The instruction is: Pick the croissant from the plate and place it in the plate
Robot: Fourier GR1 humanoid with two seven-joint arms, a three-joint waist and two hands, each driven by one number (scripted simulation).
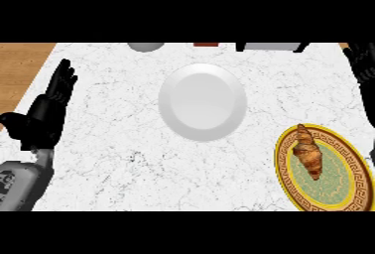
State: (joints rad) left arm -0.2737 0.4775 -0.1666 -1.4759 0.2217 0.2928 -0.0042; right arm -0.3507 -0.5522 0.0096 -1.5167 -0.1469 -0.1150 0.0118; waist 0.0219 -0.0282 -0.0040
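A brown croissant (pixel 309 151) lies on a gold-rimmed green patterned plate (pixel 337 191) at the lower right of the marble counter. A plain white plate (pixel 203 101) sits bare near the counter's middle, up and left of the croissant. My left hand (pixel 45 111) rests open at the left edge, fingers straight and pointing up, far from both plates. My right hand (pixel 364 67) shows only as a black shape along the right edge, above the patterned plate, and its fingers are not readable.
A grey round object (pixel 147 46), a red-brown item (pixel 207 44) and a grey box-like item (pixel 271 46) line the far edge. Wood surface (pixel 22 62) shows beyond the counter's left side.
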